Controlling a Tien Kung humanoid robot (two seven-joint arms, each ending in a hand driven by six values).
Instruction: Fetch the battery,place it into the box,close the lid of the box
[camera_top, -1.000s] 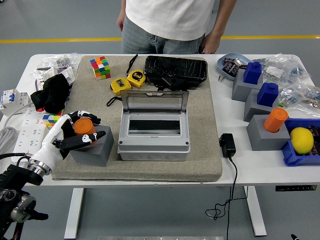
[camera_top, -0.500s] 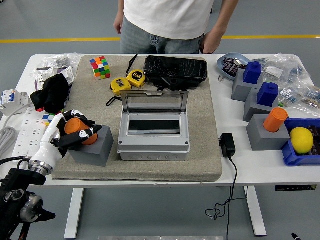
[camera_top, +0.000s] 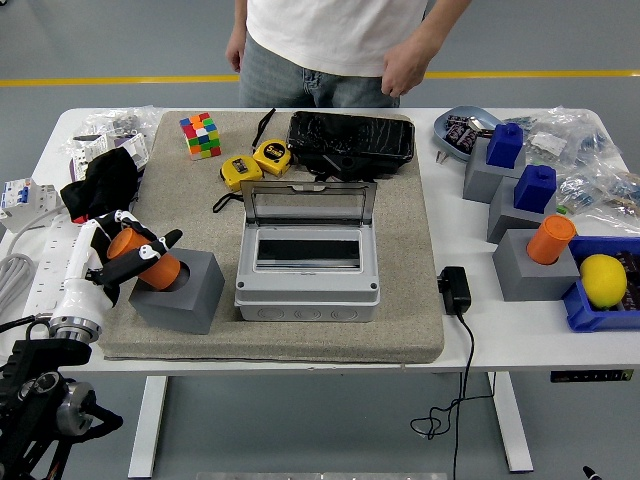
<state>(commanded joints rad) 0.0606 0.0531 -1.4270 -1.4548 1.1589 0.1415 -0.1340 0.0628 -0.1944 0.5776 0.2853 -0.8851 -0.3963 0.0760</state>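
Observation:
My left hand (camera_top: 128, 258) is curled around an orange cylinder battery (camera_top: 145, 258), which tilts to the left half out of the grey holder block (camera_top: 185, 292) at the mat's left front. The grey box (camera_top: 308, 265) sits in the middle of the mat with its clear lid (camera_top: 310, 204) standing open at the back. Its inside looks empty. My right arm is out of view.
A second orange cylinder (camera_top: 551, 239) sits in a grey block at the right, near blue pieces (camera_top: 536, 186) and a blue bin with a lemon (camera_top: 603, 280). Tape measures (camera_top: 256, 163), a cube (camera_top: 201, 135) and a black case (camera_top: 351, 142) lie behind the box. A person (camera_top: 335, 45) stands at the far side.
My left hand has pulled the orange battery left and up, tilting it out of the grey block's socket. The person's hand has moved across the front of the body.

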